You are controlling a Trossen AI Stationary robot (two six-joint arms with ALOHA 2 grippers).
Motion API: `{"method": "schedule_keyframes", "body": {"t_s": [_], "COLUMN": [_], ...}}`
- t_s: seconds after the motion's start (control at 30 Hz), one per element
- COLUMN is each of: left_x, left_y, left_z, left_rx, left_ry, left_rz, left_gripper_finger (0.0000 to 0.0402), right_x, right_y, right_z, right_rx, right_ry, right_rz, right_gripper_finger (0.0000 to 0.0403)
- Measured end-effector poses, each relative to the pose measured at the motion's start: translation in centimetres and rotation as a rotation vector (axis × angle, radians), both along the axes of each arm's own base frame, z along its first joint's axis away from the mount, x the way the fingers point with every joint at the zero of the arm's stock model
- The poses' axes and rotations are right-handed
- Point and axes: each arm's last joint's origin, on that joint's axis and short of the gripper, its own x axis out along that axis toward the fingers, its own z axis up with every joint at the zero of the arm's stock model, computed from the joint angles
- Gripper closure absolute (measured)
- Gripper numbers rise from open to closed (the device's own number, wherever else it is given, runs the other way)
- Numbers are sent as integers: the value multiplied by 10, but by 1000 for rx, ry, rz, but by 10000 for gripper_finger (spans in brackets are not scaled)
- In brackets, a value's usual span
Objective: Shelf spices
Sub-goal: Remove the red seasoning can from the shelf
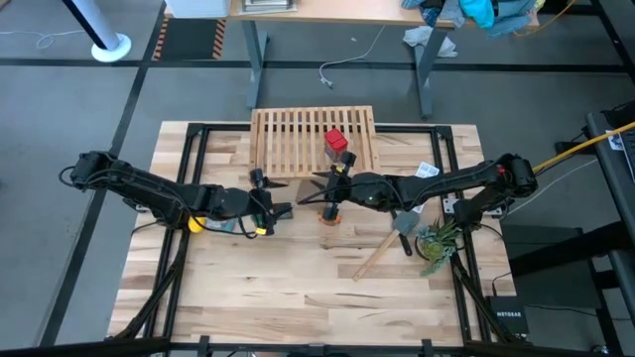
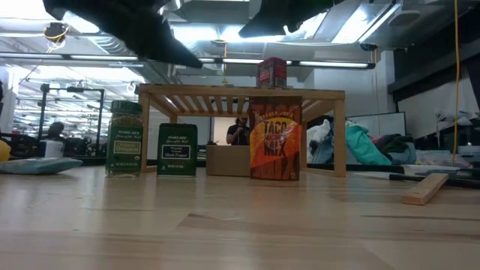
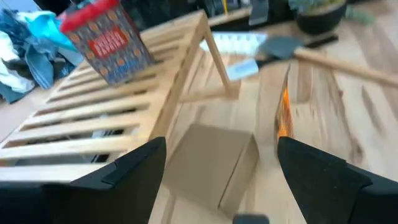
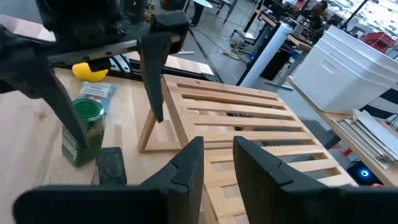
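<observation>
Red jar [image 1: 335, 141] sits on the shelf [image 1: 288, 139], upper centre. Left end effector [image 1: 282, 195] gapes empty; right end effector [image 1: 337, 177], nearly closed, holds nothing. Orange packet [image 1: 329, 214] half-hidden beneath. Plank surface [image 1: 298, 288]; blurred lab behind.

Red jar [image 1: 335, 141], green jar [image 2: 124, 139], orange packet [image 2: 274, 141], seemingly dark box [image 4: 112, 165].

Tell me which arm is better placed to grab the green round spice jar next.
Left. The left gripper hangs open and empty beside the green round spice jar; the right gripper sits farther off, at the light-wood slatted shelf.
</observation>
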Motion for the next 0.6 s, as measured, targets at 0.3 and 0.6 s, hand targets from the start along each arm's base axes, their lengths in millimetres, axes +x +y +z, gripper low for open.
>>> {"method": "schedule_keyframes", "body": {"t_s": [0.3, 0.6], "left_x": [8, -3], "left_y": [20, 82], "left_z": [10, 22], "left_rx": [-101, -348], "left_ry": [-102, -209], "left_rz": [-206, -478], "left_gripper_finger": [101, 101], "right_x": [0, -2], "right_y": [0, 0], "right_z": [0, -6], "right_rx": [4, -1], "right_ry": [5, 63], "right_rz": [16, 10], "right_gripper_finger": [310, 310]}}
